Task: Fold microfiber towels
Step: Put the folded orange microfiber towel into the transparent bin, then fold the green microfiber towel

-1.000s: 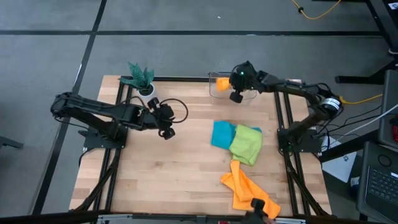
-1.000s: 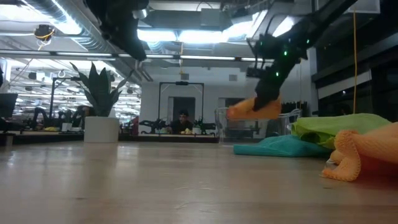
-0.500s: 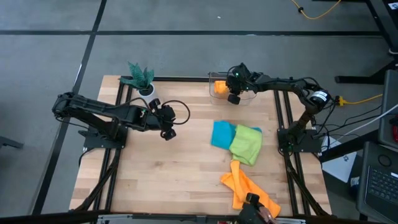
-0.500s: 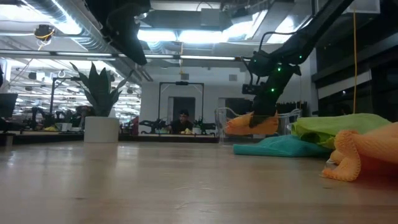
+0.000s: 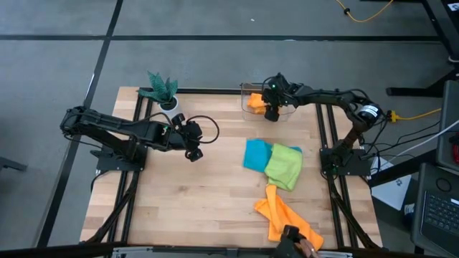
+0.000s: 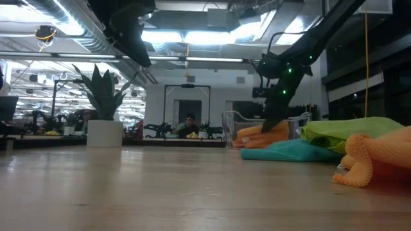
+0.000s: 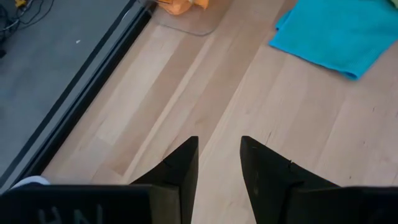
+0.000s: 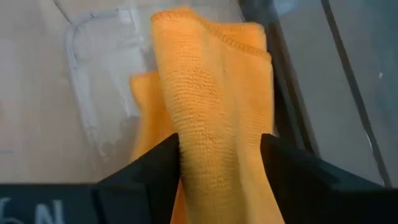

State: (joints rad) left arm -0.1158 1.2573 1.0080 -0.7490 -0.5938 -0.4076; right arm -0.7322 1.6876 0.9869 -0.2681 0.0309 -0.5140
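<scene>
While the right claw (image 8: 219, 163) releases one orange towel (image 8: 214, 93) inside the clear bin (image 5: 252, 107), three towels lie outside.
One teal towel (image 5: 256, 153), one green towel (image 5: 285, 166), one orange cloth (image 5: 283, 217) on the tabletop (image 5: 186, 201); left claw (image 7: 217, 163) hovers narrowly parted, empty.

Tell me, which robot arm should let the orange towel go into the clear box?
The right. Its gripper is already letting go of the orange towel over the clear bin. The left gripper is empty, far across the table.
</scene>
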